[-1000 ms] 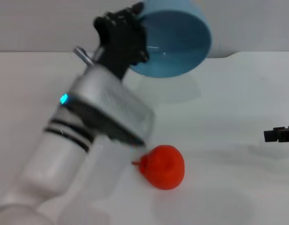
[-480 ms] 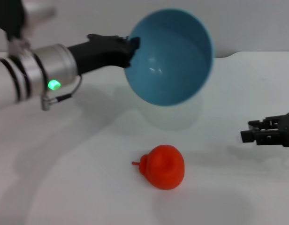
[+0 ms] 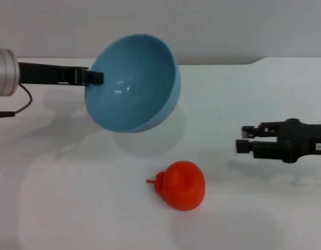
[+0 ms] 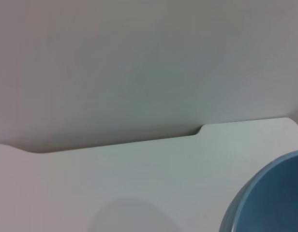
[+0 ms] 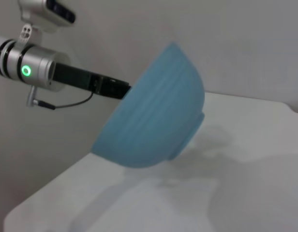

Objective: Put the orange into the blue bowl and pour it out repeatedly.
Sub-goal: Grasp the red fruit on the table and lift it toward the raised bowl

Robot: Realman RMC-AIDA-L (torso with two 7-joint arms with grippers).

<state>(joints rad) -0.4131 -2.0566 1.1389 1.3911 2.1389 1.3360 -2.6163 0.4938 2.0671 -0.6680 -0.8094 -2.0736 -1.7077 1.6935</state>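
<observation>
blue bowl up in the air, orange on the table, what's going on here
The left pincer holds the glossy light-blue bowl by its rim, lifted off the white table and tipped on its side, empty. The lumpy red-orange fruit lies on the table below it. The right pincer hovers open to the fruit's right, holding nothing.

- Bowl (image 3: 134, 88): smooth, glossy light-blue surface, plastic-looking, with small bright highlights inside; its outside (image 5: 158, 121) shows faint horizontal ridges.
- Orange (image 3: 182, 185): matt, lumpy red-orange skin, below the bowl.
- Worktop (image 3: 264, 104): smooth white, faintly reflective under the bowl.
- Left end effector (image 3: 93, 78): matt black, on a brushed silver metal wrist.
- Right end effector (image 3: 244, 140): matt black.
</observation>
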